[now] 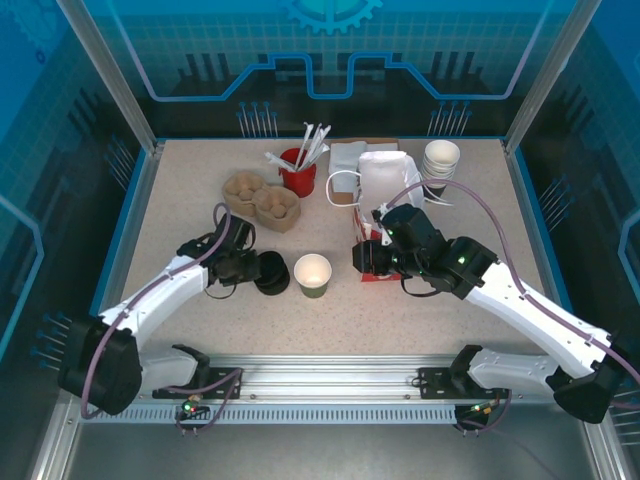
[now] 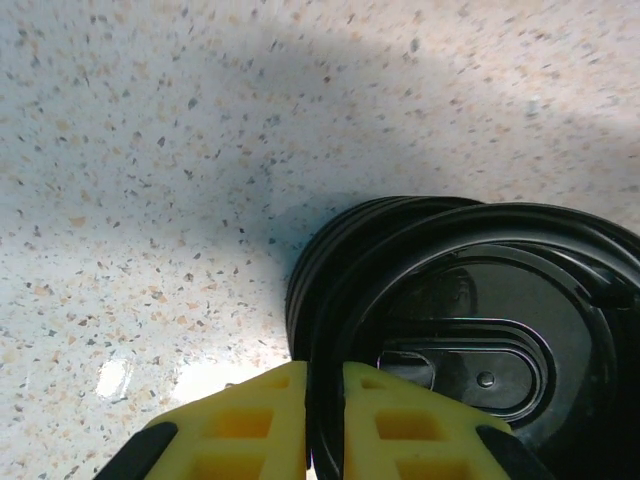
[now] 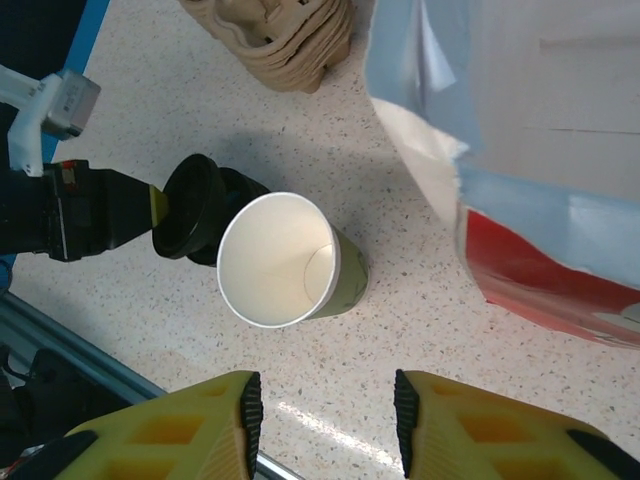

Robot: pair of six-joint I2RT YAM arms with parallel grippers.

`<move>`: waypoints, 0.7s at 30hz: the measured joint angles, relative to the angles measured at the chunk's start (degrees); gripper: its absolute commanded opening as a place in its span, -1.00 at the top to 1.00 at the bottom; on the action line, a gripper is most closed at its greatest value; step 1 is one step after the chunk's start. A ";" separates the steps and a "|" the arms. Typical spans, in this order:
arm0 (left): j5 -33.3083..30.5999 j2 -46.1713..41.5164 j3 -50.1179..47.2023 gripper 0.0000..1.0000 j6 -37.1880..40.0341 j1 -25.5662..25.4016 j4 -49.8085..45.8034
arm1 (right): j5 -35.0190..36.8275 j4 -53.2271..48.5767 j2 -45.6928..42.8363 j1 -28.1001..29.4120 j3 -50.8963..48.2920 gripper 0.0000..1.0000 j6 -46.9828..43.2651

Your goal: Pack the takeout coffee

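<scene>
The takeout coffee cup [image 1: 312,275] stands mid-table, olive-green outside, white inside, its top open; the right wrist view shows it too [image 3: 290,262]. Just left of it my left gripper [image 1: 252,268] is shut on the rim of a black plastic lid [image 1: 272,272]. In the left wrist view the yellow fingers [image 2: 275,425] pinch that lid [image 2: 480,330] with more black lids [image 2: 305,270] behind it. My right gripper [image 3: 325,410] stands open over bare table, near the cup, beside the red-and-white bag [image 3: 540,120]. From above the right gripper [image 1: 362,258] is at the bag's [image 1: 388,185] foot.
Brown pulp cup carriers [image 1: 262,198] lie at the back left, with a red holder of white sticks [image 1: 298,170] beside them. A stack of lidless cups [image 1: 441,160] and white napkins [image 1: 348,155] sit at the back. A metal rail [image 1: 320,380] runs along the near edge.
</scene>
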 measured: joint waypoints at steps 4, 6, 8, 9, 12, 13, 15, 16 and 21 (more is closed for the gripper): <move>-1.38 -3.17 3.28 0.69 0.59 -1.49 -3.28 | -1.01 0.52 1.60 2.47 2.40 0.09 0.17; -2.08 -4.59 4.92 0.70 0.83 -2.32 -5.01 | -1.46 1.29 2.75 3.98 4.15 0.05 0.31; -2.80 -5.92 6.71 0.71 0.85 -3.32 -6.93 | -2.03 2.27 3.96 5.29 5.73 0.02 0.59; -3.13 -6.49 7.65 0.71 0.87 -3.85 -7.87 | -2.25 2.80 4.66 5.86 6.54 0.01 0.70; -3.74 -7.63 11.02 0.71 0.96 -5.62 -10.97 | -3.13 4.07 7.19 6.88 9.01 -0.03 1.29; -3.93 -7.82 12.04 0.72 0.96 -6.19 -11.65 | -3.43 4.35 8.17 7.13 9.79 -0.04 1.51; -4.50 -8.20 14.29 0.71 0.96 -7.85 -13.35 | -4.09 5.16 10.49 7.52 11.39 -0.06 1.79; -4.72 -8.33 15.08 0.72 0.98 -8.59 -13.86 | -4.31 5.49 11.45 7.65 11.98 -0.07 1.95; -4.92 -9.01 17.62 0.72 0.81 -11.32 -15.80 | -5.16 7.43 15.58 7.91 13.84 -0.13 3.15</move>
